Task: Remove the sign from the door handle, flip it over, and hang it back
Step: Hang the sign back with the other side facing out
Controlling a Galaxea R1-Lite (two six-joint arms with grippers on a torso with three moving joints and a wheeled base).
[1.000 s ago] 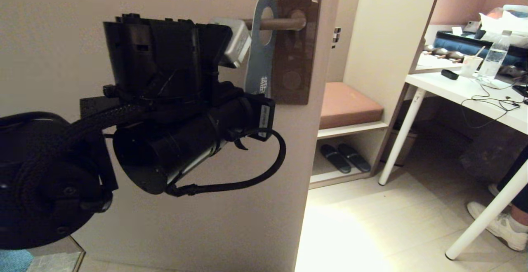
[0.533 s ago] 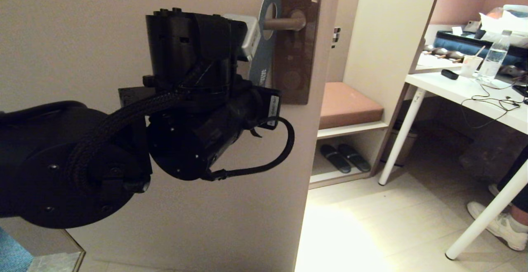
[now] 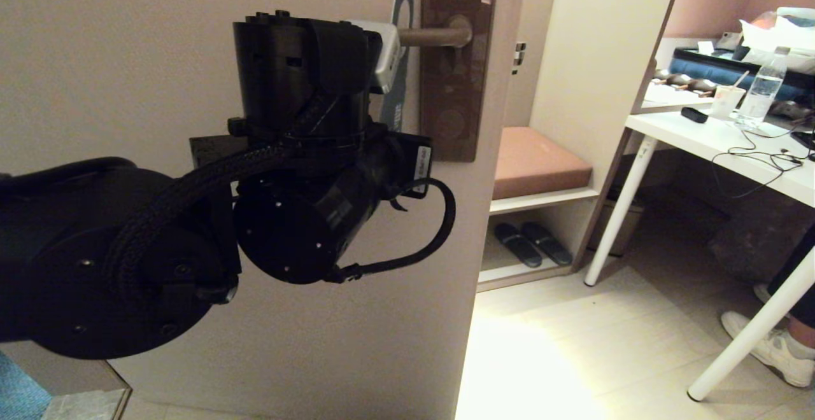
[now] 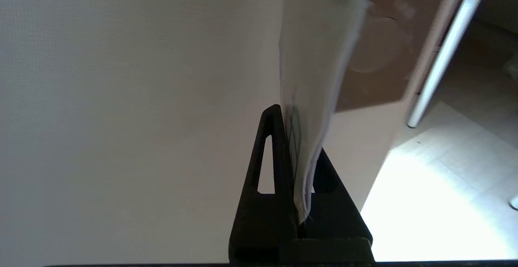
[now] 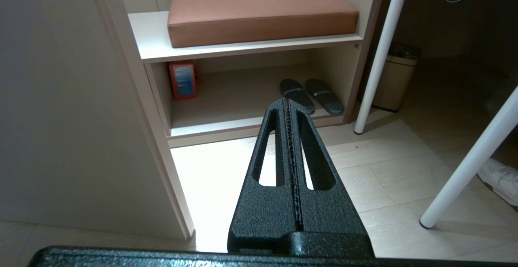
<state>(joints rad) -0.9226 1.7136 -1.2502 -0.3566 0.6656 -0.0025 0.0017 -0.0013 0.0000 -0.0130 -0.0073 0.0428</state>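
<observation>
The sign [image 3: 393, 113] hangs by its hole on the door handle [image 3: 436, 36], close to the brown backplate [image 3: 455, 83], and is turned almost edge-on to the head view. Its slate-blue face shows there; its off-white face [image 4: 315, 56] shows in the left wrist view. My left gripper [image 4: 296, 137] is shut on the sign's lower edge, just left of the backplate, and the arm's black body hides the lever's free end. My right gripper [image 5: 286, 102] is shut on nothing, low down over the floor by the door's edge, and is out of the head view.
Right of the door stands a shelf unit with a brown cushion [image 3: 538, 162] and slippers [image 3: 531, 243] below. A white table [image 3: 719, 140] carries a bottle [image 3: 761, 95] and a cup. A person's shoe [image 3: 773, 347] is at the table leg. A bin [image 5: 394, 77] stands under the table.
My left arm moved right toward the backplate, sliding the sign along the lever. The sign turned from showing its blue face to nearly edge-on.
</observation>
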